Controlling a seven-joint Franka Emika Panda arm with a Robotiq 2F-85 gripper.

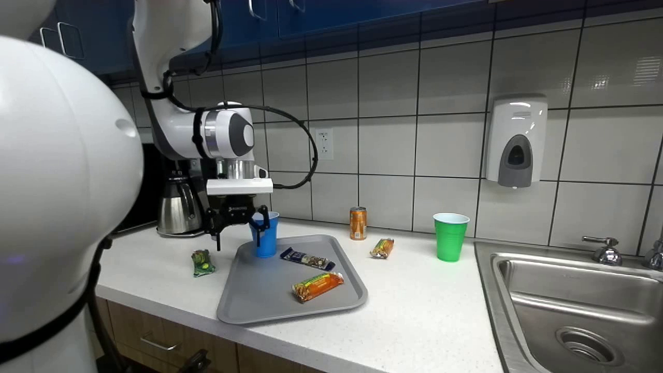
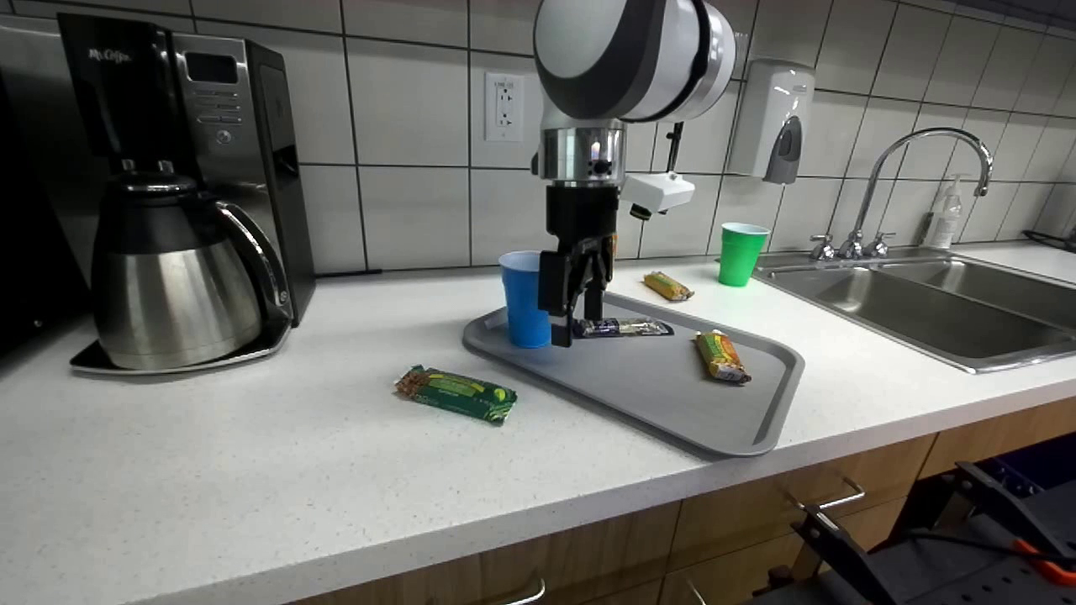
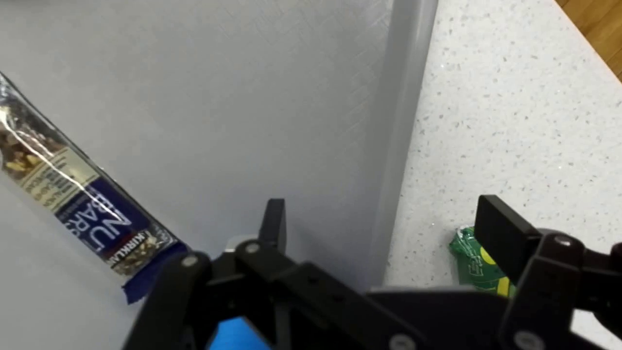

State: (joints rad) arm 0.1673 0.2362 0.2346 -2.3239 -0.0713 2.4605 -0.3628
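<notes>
My gripper [image 1: 238, 241] hangs open above the left edge of the grey tray [image 1: 254, 305], pointing down, with nothing between its fingers. Nearest to it is a blue cup [image 2: 526, 311], upright on the tray; one finger overlaps it in both exterior views, and whether they touch I cannot tell. A green wrapped bar [image 2: 458, 395] lies on the counter beside the tray, partly hidden behind a finger in the wrist view [image 3: 474, 260]. On the tray lie a dark blue nut bar [image 3: 104, 214] and an orange-and-green wrapped bar [image 1: 318, 286].
Behind the tray stand an orange can [image 1: 358, 223], a small wrapped bar [image 1: 382, 248] and a green cup [image 1: 450, 238]. A sink [image 1: 585, 295] is set in the counter. A coffee maker with a steel carafe [image 2: 172, 286] stands at the far end, by the tiled wall.
</notes>
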